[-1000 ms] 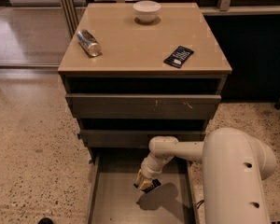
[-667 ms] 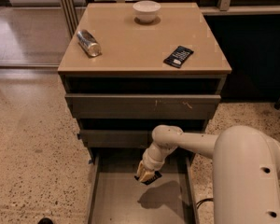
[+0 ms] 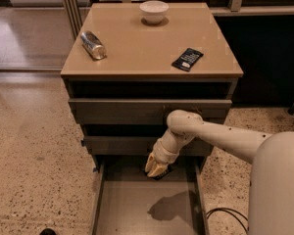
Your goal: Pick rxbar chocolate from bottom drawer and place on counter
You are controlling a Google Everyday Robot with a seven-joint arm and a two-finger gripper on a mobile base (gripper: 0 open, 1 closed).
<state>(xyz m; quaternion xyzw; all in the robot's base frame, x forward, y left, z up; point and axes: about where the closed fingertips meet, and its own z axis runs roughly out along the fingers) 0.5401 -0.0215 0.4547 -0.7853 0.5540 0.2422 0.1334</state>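
The bottom drawer is pulled open and its grey floor is bare. My gripper hangs above the drawer's back end, just in front of the middle drawer's face. Its tan fingers are shut on a small dark piece, the rxbar chocolate, which shows only at its lower edge under the fingers. The gripper's shadow lies on the drawer floor. The tan counter is above, well clear of the gripper.
On the counter lie a silver can at the left, a white bowl at the back, and another black bar at the right. The two upper drawers stand slightly open. My arm reaches in from the right.
The gripper has risen from the drawer floor and moved back toward the cabinet, still closed on the dark bar. The arm's elbow has lifted.
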